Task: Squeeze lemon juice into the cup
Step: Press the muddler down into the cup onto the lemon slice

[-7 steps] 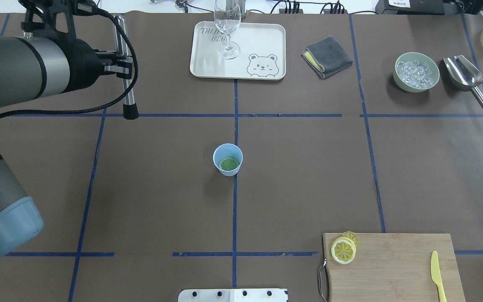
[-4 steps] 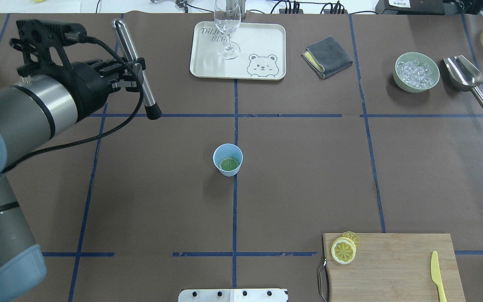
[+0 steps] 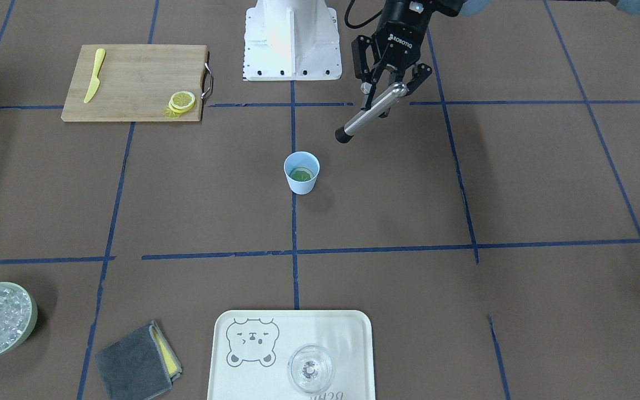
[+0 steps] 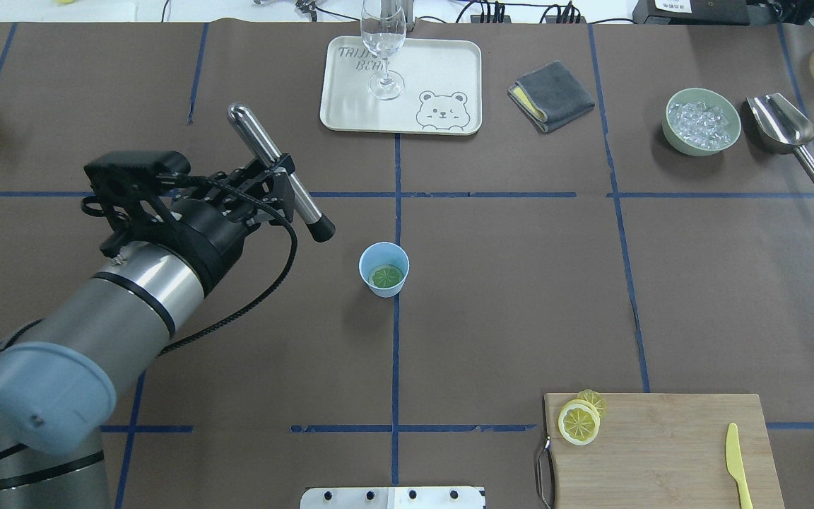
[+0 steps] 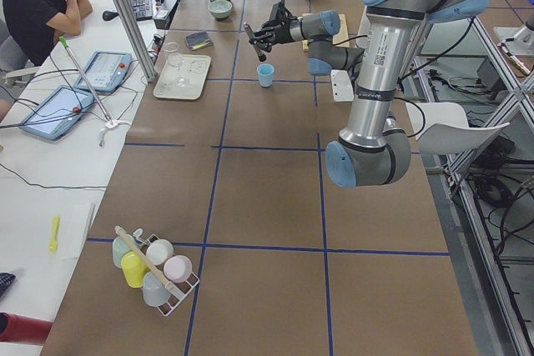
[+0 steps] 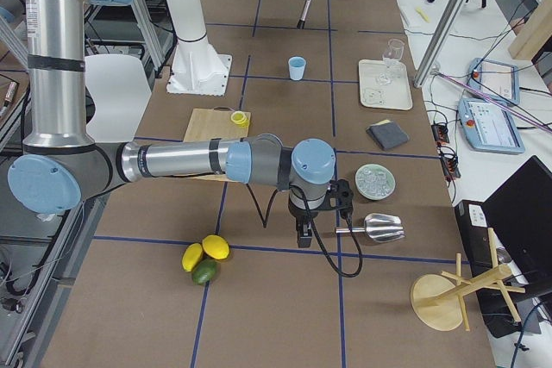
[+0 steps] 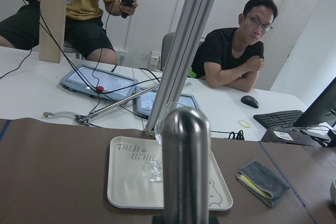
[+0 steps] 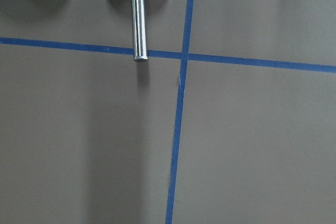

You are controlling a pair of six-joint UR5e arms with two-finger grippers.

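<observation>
The light-blue cup [image 4: 384, 268] stands upright at the table's middle, also in the front view [image 3: 301, 172]; a lemon slice [image 4: 386, 276] lies inside it and looks greenish. More lemon slices [image 4: 579, 422] lie on the cutting board [image 4: 661, 452]. My left gripper [image 4: 281, 172] is shut on a steel muddler [image 4: 306, 210] with a black tip, held tilted above the table. The tip points toward the cup and stays left of it and apart from it. The right gripper [image 6: 302, 234] hangs over the table near the scoop; it is open.
A tray [image 4: 449, 71] with a clear glass [image 4: 383, 49] stands at the back, with a grey cloth [image 4: 550, 95], a bowl of ice [image 4: 702, 121] and a steel scoop [image 4: 781, 124] to its right. A yellow knife [image 4: 738, 466] lies on the board.
My left arm has swung the muddler right and toward the robot, from the back left toward the cup. The muddler now tilts with its black tip close to the cup.
</observation>
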